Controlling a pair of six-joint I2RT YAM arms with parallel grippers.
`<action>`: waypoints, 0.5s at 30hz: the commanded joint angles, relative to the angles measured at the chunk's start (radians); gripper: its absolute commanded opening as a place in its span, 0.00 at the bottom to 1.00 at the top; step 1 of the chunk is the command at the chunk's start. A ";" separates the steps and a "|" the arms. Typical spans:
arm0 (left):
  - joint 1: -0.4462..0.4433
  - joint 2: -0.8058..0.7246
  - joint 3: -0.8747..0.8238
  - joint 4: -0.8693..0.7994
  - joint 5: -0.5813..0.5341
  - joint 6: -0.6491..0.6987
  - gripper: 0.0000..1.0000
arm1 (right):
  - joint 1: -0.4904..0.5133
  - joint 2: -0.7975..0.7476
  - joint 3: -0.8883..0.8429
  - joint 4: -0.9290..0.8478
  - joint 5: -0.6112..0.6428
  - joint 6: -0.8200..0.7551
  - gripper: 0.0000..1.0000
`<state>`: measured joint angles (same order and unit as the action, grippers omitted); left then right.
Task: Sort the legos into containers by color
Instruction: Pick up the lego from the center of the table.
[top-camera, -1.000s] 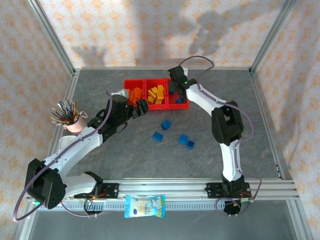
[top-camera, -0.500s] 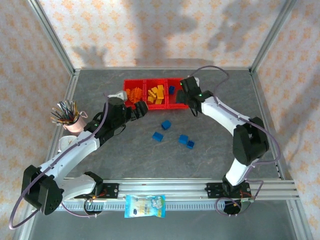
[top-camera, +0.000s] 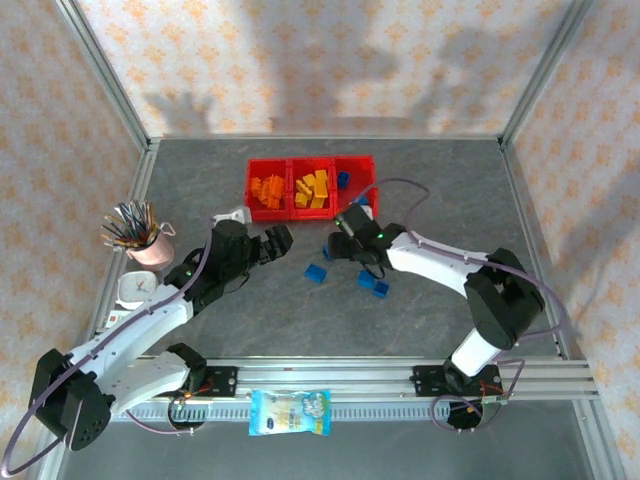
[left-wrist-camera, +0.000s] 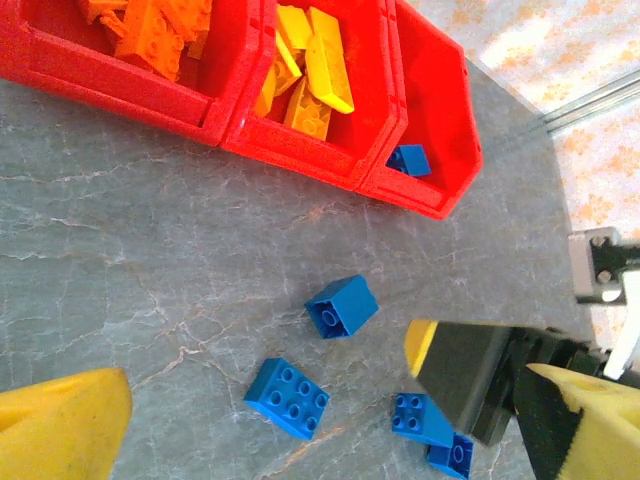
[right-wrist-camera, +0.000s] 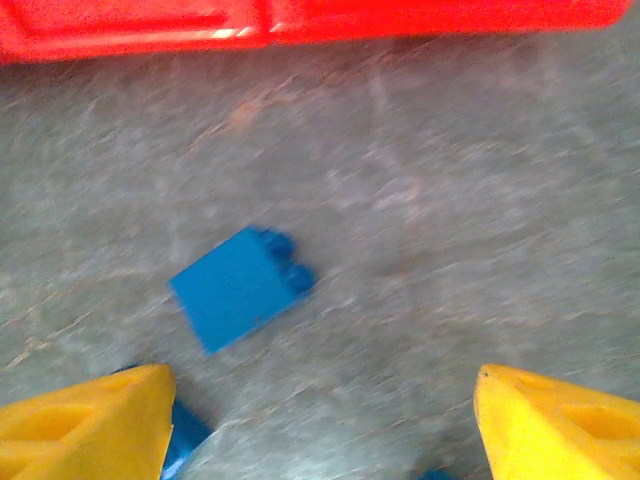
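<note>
Now the right claw (right-wrist-camera: 320, 388), jaws wide and empty, hovers over a small blue plastic lego cube (right-wrist-camera: 240, 288) lying on the grey table (right-wrist-camera: 470, 210) just ahead, off-centre within its span, edges skewed; the open left claw (top-camera: 278, 240) sits farther away.

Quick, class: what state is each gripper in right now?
Left gripper: open, holding nothing.
Right gripper: open, empty, over a small blue plastic lego brick.

Both arms stretch forward and inward, elbows bent outward. The left gripper (top-camera: 273, 243) gapes fully wide; the right gripper (top-camera: 338, 246) hangs low, jaws well apart.
</note>
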<state>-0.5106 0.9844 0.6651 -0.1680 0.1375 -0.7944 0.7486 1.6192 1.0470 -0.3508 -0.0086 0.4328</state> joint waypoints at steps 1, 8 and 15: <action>-0.003 -0.040 -0.020 -0.011 -0.045 -0.029 0.99 | 0.039 0.036 -0.006 0.062 0.019 0.065 0.80; -0.002 -0.070 -0.034 -0.036 -0.069 -0.031 0.99 | 0.051 0.141 0.031 0.072 0.063 0.030 0.81; -0.003 -0.070 -0.052 -0.024 -0.071 -0.042 0.99 | 0.051 0.241 0.105 0.073 0.114 -0.012 0.82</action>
<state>-0.5106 0.9226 0.6231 -0.1787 0.0921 -0.8227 0.7998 1.8374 1.1061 -0.2874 0.0433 0.4450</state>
